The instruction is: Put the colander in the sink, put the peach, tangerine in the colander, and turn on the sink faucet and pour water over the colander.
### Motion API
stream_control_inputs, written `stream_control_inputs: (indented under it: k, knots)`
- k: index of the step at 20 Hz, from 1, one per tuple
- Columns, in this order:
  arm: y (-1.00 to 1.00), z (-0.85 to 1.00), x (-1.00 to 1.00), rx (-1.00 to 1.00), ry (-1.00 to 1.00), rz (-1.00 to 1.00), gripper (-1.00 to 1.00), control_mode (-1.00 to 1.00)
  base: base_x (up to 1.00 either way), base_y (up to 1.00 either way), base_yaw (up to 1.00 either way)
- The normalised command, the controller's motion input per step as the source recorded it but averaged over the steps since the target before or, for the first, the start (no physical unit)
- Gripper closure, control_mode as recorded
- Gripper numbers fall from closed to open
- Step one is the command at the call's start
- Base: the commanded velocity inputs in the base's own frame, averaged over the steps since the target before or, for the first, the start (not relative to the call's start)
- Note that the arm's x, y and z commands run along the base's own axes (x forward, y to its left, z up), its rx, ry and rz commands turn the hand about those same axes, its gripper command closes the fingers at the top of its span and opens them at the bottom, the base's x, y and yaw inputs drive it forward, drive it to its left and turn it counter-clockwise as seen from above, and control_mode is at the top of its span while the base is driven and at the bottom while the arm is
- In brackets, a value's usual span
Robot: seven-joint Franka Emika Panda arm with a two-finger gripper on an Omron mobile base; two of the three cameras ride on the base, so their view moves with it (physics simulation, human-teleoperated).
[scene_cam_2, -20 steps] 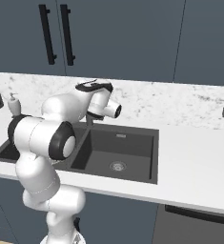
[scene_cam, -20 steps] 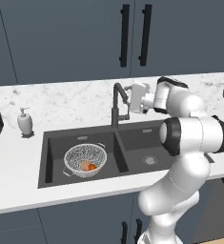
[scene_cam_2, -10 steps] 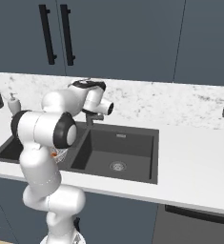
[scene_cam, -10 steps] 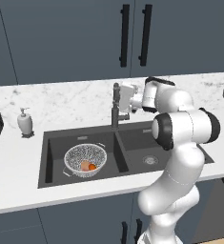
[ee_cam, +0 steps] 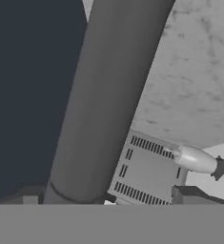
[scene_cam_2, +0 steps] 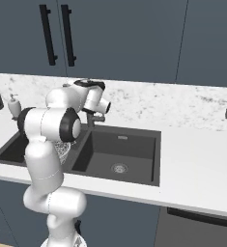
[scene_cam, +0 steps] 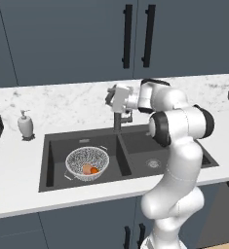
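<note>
Faucet (scene_cam: 118,119) right at the pincer (scene_cam: 113,98), that is where the action sits: the pincer is up at the tap's top, behind the divider of the sink (scene_cam: 203,154), and its jaws stand spread wide, released, gripping nothing. In the hand view the faucet's dark column (ee_cam: 108,100) runs thick and slanted straight up between the two finger tips, very close, with the speckled surface (ee_cam: 199,71) behind it and a white soap bottle (ee_cam: 195,159) lying across the frame beyond.

From the right base view the pincer (scene_cam_2: 106,107) points toward the faucet (scene_cam_2: 92,118), the white arm folded tight over the left basin.

Down in that left basin sits the colander (scene_cam: 87,163), upright on the basin floor, and inside it two fruits lie together: the paler peach (scene_cam: 86,168) and the bright tangerine (scene_cam: 94,170) just beside it, touching or nearly so. The right basin shows its round drain (scene_cam: 152,162). The soap bottle (scene_cam: 24,125) stands on the surface left of the sink, well apart.
</note>
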Motion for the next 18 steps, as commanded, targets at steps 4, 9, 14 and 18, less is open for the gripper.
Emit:
stream_control_inputs:
  k: [4,9,14,18]
  knots:
    - [0.57,-0.11,0.81,-0.07,0.00,-0.08,-1.00,-1.00,0.00,0.00,0.00]
    - [0.60,-0.08,0.72,-0.09,-0.06,-0.14,-1.00,-1.00,0.00,0.00,0.00]
    - [0.37,-0.02,0.47,-0.05,-0.12,-0.21,-1.00,-1.00,0.00,0.00,0.00]
    - [-0.06,0.00,0.07,0.00,-0.10,-0.23,-1.00,-1.00,0.00,0.00,0.00]
